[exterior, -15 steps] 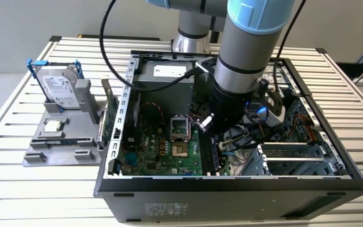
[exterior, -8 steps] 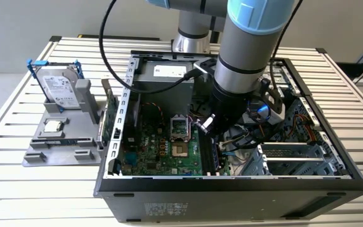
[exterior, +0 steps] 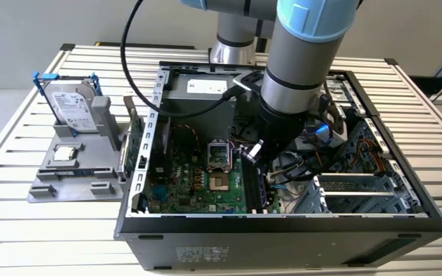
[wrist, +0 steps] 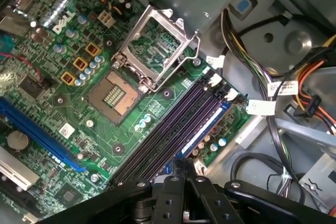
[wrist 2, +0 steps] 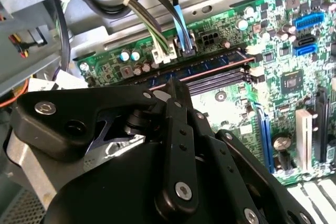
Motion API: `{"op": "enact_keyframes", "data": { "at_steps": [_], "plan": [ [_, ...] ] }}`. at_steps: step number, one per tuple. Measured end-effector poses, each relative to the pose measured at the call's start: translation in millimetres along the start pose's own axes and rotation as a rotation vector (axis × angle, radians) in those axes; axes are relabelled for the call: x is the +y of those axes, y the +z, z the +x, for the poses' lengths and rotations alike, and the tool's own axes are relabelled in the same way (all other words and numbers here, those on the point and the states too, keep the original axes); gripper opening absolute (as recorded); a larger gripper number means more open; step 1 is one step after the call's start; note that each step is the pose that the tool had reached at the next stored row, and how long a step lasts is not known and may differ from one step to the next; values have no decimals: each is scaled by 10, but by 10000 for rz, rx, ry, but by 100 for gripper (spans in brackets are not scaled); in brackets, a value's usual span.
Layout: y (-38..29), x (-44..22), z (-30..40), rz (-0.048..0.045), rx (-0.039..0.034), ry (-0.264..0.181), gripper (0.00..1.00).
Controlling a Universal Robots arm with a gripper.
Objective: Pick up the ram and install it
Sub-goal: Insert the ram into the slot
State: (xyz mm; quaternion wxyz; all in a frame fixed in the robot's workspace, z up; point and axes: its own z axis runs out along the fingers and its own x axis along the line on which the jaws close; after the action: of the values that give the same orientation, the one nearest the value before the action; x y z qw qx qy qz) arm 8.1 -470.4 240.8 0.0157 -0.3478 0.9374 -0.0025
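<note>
So the ram is sitting in one of the black slots on the motherboard, the one on the cable side of the bank. In the first wrist view it's a blue-green strip running diagonally from lower center up toward the middle right. In the second wrist view you can see it as a blue edge across the middle of the frame, just under the white power connector.

The gripper is right over the near end of that stick, at the bottom center of the first wrist view. Fingers look pulled in close together, but honestly I can't tell whether they're clamped on the stick or just above it.

In the exterior view the arm reaches straight down into the open computer case, center frame, over the slot bank. The empty CPU socket with its raised metal frame is just beside the slots. On the exterior view's left, well apart, a hard drive in a blue frame stands on a grey holder on the table.
</note>
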Motion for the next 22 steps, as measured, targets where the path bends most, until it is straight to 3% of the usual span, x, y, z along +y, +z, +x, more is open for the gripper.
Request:
{"op": "enact_keyframes", "data": {
  "at_steps": [22],
  "plan": [
    [1, 14, -11, -70, -39, -2515, 0]
  ]
}}
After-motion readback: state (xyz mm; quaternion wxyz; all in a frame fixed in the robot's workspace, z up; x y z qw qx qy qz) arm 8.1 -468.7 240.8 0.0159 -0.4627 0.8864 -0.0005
